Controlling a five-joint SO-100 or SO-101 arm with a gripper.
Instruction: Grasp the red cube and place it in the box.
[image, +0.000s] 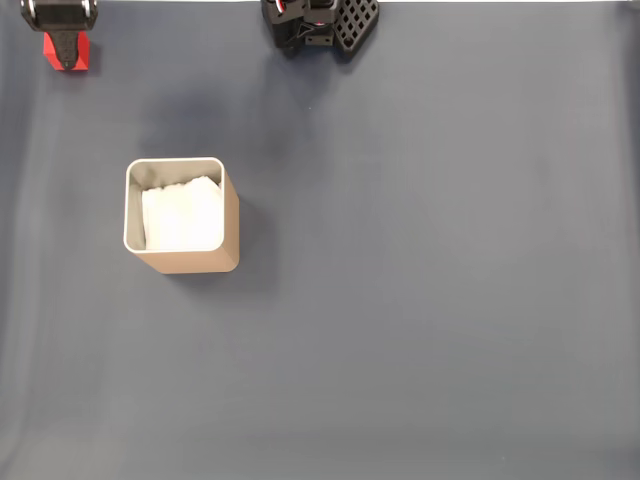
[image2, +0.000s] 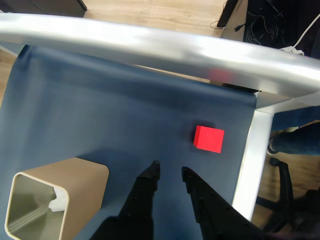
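The red cube (image2: 209, 139) lies on the dark blue cloth near the table's corner, with nothing touching it in the wrist view. My gripper (image2: 170, 169) hangs above the cloth just short and left of the cube, its black fingers slightly apart with nothing between them. The tan box (image2: 75, 192), white lining inside, stands at the lower left of that view. In the fixed view the box (image: 230, 235) stands left of centre, and the cube (image: 84, 55) sits in the top left corner. There the gripper (image: 67, 55) overlaps the cube from above.
The arm's black base (image: 320, 25) sits at the top edge of the fixed view. A silver rail (image2: 165, 50) and a white table leg (image2: 252, 165) border the cloth just beyond the cube. Open cloth spreads right of and below the box.
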